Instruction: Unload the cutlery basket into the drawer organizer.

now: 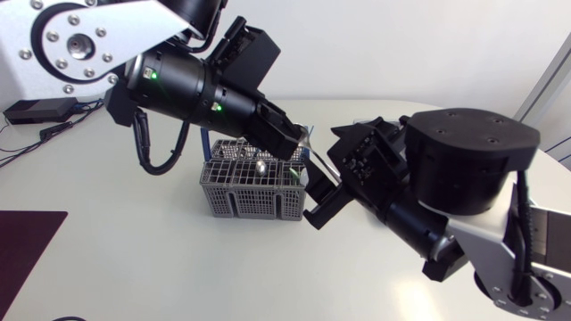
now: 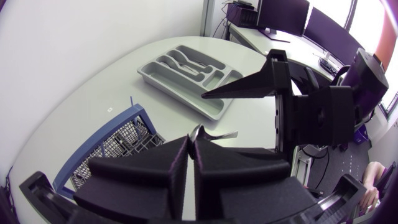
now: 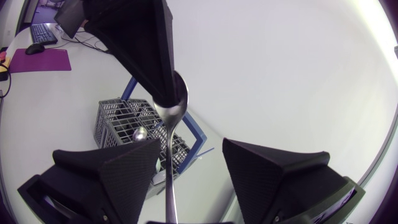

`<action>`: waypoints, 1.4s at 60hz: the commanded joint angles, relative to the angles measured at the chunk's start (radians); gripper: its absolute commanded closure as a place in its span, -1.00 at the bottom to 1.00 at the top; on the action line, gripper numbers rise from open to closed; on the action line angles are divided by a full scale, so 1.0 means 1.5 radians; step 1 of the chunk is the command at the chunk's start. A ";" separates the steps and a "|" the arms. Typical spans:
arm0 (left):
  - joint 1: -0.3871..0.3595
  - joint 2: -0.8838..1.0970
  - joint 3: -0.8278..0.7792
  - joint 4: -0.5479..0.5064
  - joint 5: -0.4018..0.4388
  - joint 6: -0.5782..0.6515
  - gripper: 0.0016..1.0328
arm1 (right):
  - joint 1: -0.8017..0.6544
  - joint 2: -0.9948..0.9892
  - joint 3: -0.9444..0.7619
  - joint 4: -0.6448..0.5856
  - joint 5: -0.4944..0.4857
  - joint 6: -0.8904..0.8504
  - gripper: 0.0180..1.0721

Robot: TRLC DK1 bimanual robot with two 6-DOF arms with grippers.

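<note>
My left gripper (image 1: 290, 145) hangs above the grey cutlery basket (image 1: 250, 192), shut on the bowl end of a metal spoon (image 3: 171, 106). The spoon's handle points away from it, between the fingers of my right gripper (image 3: 191, 149). Those fingers stand apart, and the handle lies nearer one finger (image 3: 112, 171) without touching both. In the left wrist view the spoon (image 2: 214, 134) sticks out past my shut gripper (image 2: 190, 146), with a right finger (image 2: 249, 87) above it. The grey drawer organizer (image 2: 186, 65) lies further off on the table, cutlery in its compartments.
More cutlery (image 1: 260, 167) stands in the basket (image 3: 118, 121), which has a blue frame rising above its rim and sits on the white table. A dark purple mat (image 1: 27, 236) lies at the table's near left. My two arms crowd the space above the basket.
</note>
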 commanded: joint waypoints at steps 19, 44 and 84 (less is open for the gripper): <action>0.011 0.024 0.034 -0.005 0.005 -0.035 0.87 | 0.026 0.021 -0.037 0.052 0.025 -0.038 0.20; 0.011 0.033 0.028 -0.005 0.005 -0.038 0.87 | 0.042 0.020 -0.041 0.068 0.046 -0.044 0.33; -0.004 0.030 0.016 -0.004 0.005 -0.044 0.87 | 0.063 0.034 -0.055 0.089 0.083 -0.045 0.62</action>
